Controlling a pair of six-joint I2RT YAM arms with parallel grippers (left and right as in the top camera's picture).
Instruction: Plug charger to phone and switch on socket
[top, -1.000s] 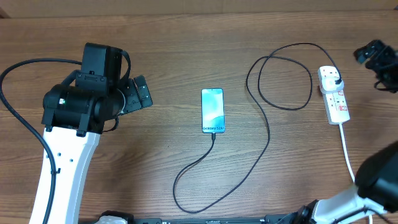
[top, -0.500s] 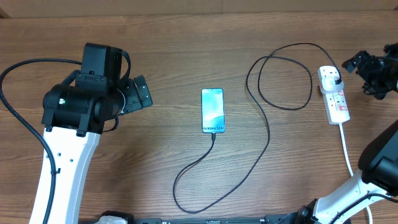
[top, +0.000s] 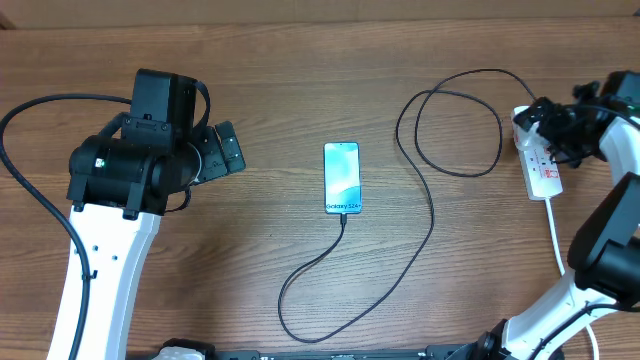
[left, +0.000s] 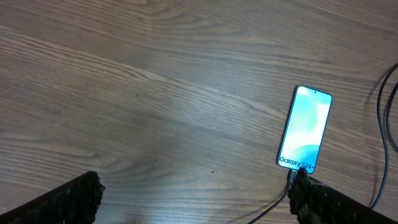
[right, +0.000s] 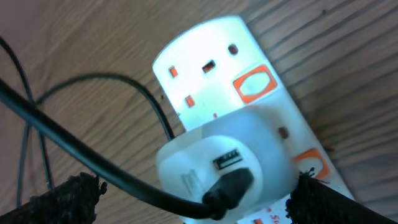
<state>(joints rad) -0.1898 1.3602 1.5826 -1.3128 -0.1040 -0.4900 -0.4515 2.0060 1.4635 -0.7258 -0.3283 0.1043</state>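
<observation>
The phone (top: 341, 178) lies flat mid-table with its teal screen lit, and it also shows in the left wrist view (left: 305, 127). The charger (top: 433, 220), a thin black cable, runs from the phone's lower end in a long loop to the socket (top: 546, 176) at the right. My right gripper (top: 548, 130) hovers open over the socket's far end. Up close, its fingers straddle the white adapter (right: 205, 155) with the black plug (right: 227, 186) in it, beside an orange switch (right: 254, 84). My left gripper (top: 228, 150) stands open and empty, left of the phone.
The socket's white cord (top: 556, 235) trails toward the front edge at the right. The charger's slack forms a wide loop (top: 455, 172) left of the socket and another bend (top: 285, 310) near the front. Bare wooden tabletop (left: 155, 93) lies under my left gripper (left: 199, 208).
My right gripper has moved left from the table's right edge to above the socket's plugged end. The left arm, phone and cable have not moved.
</observation>
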